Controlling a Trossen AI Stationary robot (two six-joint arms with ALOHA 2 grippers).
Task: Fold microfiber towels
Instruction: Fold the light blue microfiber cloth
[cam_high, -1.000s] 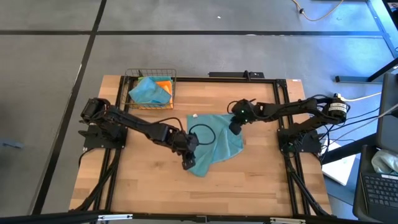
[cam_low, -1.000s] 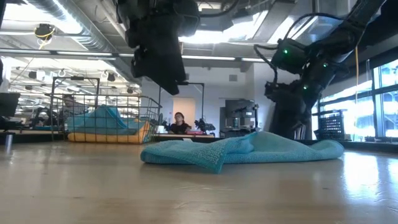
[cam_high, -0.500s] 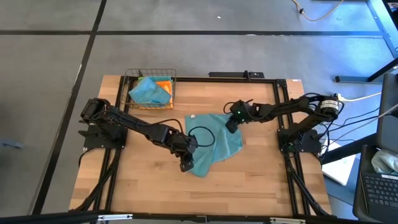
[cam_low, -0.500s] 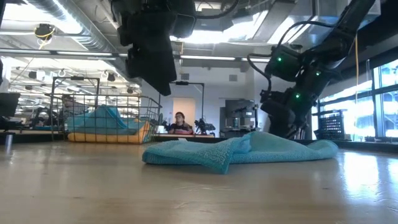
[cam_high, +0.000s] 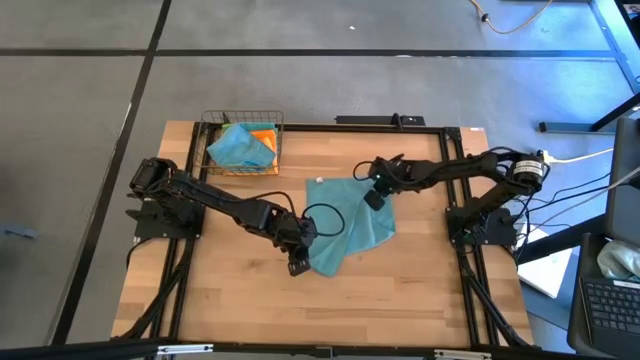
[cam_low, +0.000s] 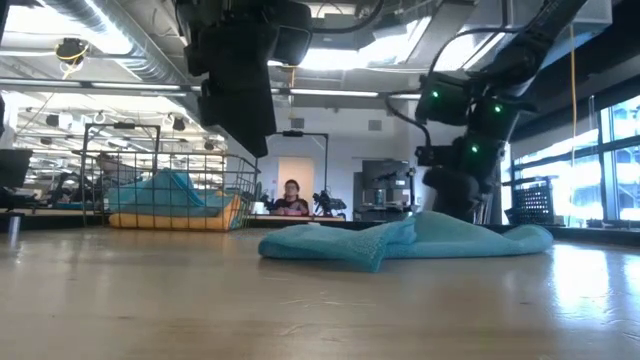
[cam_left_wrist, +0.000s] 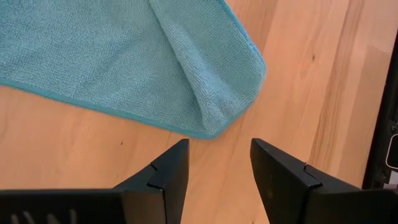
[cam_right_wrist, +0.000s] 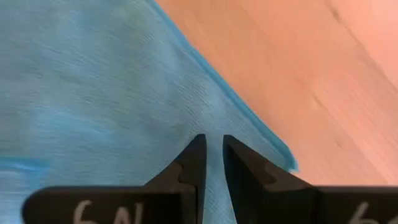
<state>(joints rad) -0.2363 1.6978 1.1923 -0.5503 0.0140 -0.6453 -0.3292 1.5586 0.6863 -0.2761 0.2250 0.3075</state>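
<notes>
A teal microfiber towel (cam_high: 348, 225) lies crumpled on the wooden table (cam_high: 230, 300), with one fold running to its near corner (cam_left_wrist: 214, 121). My right gripper (cam_high: 372, 200) is down on the towel's far right part, shut on the cloth close to a hemmed edge (cam_right_wrist: 249, 121). My left gripper (cam_left_wrist: 217, 152) hangs open above the bare wood just short of that near corner and touches nothing. In the low view it is the dark block at the upper left (cam_low: 240, 110). My right gripper pinches the towel's upper surface (cam_right_wrist: 211, 127) between its two fingertips, a little in from the hemmed edge. It comes from above, slanting steeply down. How many layers it has cannot be told. The rest of the towel lies slack on the table.
A wire basket (cam_high: 242, 145) at the far left holds more towels, teal (cam_high: 238, 147) and orange (cam_high: 264, 137). Black frame rails (cam_high: 455, 180) run along the table's sides. A person (cam_low: 290, 198) sits far off in the room behind.
My right gripper has tipped and gone a little toward the table's far edge, staying shut on the towel. The towel has slid along with it, so its near corner has drawn back from my left gripper.
</notes>
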